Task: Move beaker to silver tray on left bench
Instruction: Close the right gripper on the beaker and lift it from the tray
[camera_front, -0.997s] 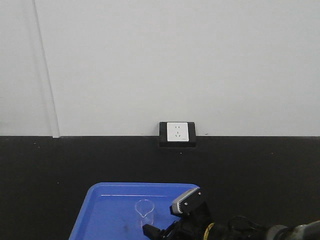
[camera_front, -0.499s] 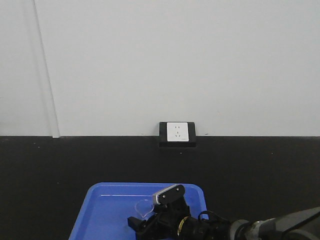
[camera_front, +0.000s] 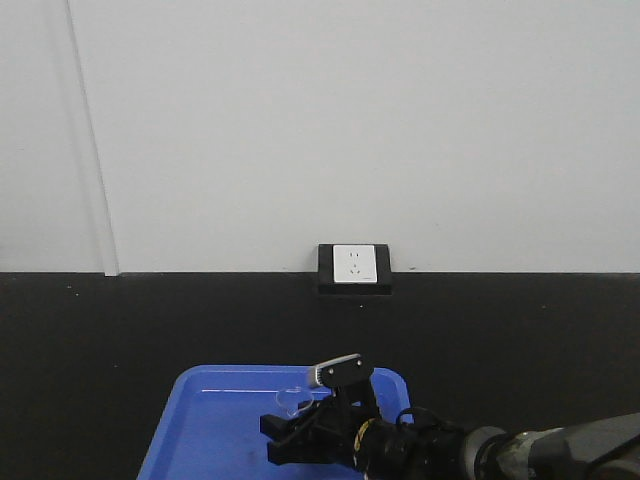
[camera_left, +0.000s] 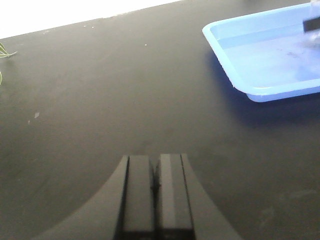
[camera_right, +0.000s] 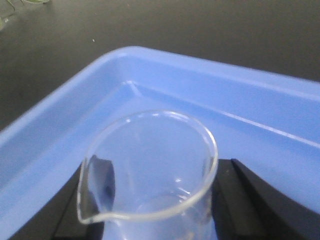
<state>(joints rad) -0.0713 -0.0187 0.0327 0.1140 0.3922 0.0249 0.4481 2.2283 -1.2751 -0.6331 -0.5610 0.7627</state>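
The beaker (camera_right: 150, 165) is being lifted upright from the blue tray (camera_right: 45, 125) on the bench (camera_left: 100, 100), near the tray's far edge. My right tool (camera_front: 276, 440) straddles it, one finger on each side, and grips it. My left tool (camera_left: 155, 195) is closed on nothing.

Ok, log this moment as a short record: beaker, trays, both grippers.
beaker: upright inside the blue tray, spout towards the right wrist camera
right gripper: one of the jaws on each side of the beaker; they grip it
left gripper: jaws shut, holding nothing, above the dark bench
silver tray: not in view
task state: beaker not yet out of the blue tray
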